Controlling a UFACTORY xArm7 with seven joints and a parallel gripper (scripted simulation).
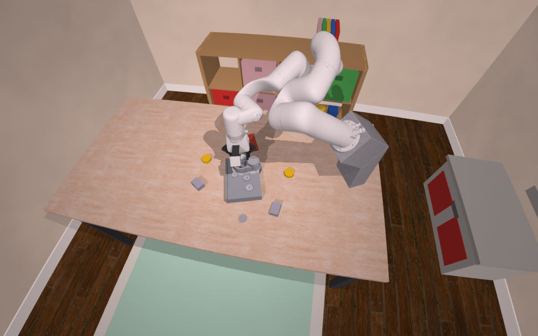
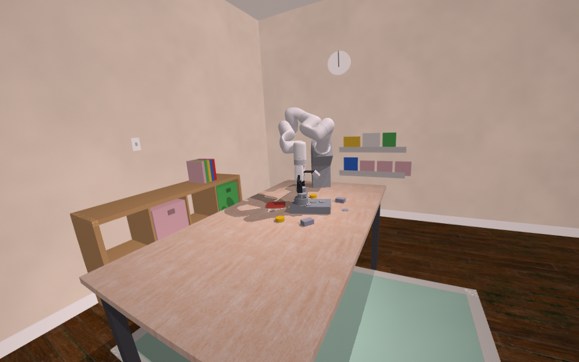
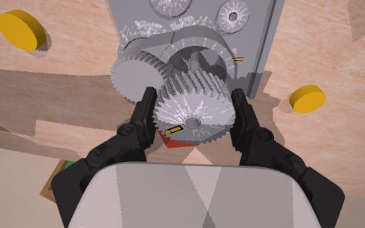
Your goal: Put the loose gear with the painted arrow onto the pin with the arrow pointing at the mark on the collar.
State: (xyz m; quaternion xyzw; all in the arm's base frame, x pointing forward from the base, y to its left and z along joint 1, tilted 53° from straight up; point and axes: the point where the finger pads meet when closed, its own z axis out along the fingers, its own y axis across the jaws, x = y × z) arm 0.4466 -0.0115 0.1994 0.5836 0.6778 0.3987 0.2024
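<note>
While collar (image 1: 242, 170) (image 2: 301, 201) (image 3: 200, 31) surrounds pin (image 3: 194, 60), gear (image 1: 244, 157) (image 2: 303, 190) (image 3: 195, 106) held above

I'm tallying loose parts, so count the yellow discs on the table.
2. One yellow disc lies on the pedestal side of the timing case; the other disc lies on the opposite side. The arm could hide more.

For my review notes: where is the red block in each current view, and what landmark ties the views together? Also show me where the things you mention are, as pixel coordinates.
Top: the red block (image 1: 252, 142) (image 2: 275, 205) (image 3: 173, 142) is just above centre, beside the fingers.
Exterior: near centre, left of the timing case.
Wrist: partly hidden, below the held gear (image 3: 194, 109).
Shared landmark: the grey timing case (image 1: 241, 192) (image 2: 310, 209) (image 3: 257, 34).
</note>
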